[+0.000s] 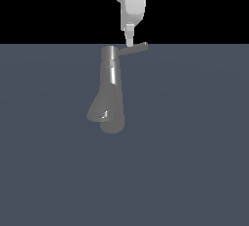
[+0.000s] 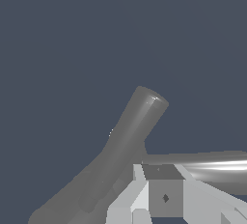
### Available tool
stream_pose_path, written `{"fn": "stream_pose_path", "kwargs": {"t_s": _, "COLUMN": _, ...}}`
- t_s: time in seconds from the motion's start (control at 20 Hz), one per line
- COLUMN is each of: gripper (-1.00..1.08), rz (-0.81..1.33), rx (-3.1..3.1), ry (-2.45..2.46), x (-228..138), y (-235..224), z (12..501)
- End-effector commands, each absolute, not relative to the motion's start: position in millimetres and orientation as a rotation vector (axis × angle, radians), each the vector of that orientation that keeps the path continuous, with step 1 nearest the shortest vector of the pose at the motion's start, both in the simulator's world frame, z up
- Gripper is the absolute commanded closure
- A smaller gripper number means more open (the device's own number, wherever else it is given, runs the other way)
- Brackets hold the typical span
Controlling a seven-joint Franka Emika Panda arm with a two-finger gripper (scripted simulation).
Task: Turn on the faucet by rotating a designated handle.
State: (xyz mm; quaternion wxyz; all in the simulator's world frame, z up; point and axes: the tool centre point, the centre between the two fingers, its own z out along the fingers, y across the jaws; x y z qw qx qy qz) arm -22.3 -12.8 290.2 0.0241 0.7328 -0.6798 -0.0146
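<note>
Gripper (image 1: 130, 41) fingertips at handle (image 1: 134, 49) beside faucet (image 1: 110, 91); opening width unclear.

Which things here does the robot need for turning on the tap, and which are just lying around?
Needed for the job:
- the faucet
- the handle, the thin lever sticking out of its top
- the gripper, right at the handle

Just lying around:
- nothing else; only the plain grey floor under the faucet
</note>
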Motion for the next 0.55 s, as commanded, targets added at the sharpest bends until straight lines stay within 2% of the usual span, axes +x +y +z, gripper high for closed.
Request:
{"fn": "stream_pose_path", "kwargs": {"t_s": 0.0, "gripper": 1.08, "rz": -0.053, "rx": 2.242, "ry": -2.127, "x": -17.7, "y": -32.1, "z": 283.5}}
{"fn": "stream_pose_path", "kwargs": {"t_s": 0.5, "gripper": 1.08, "rz": -0.052, "rx": 2.228, "ry": -2.139, "x": 1.7, "y": -60.4, "z": 273.7}}
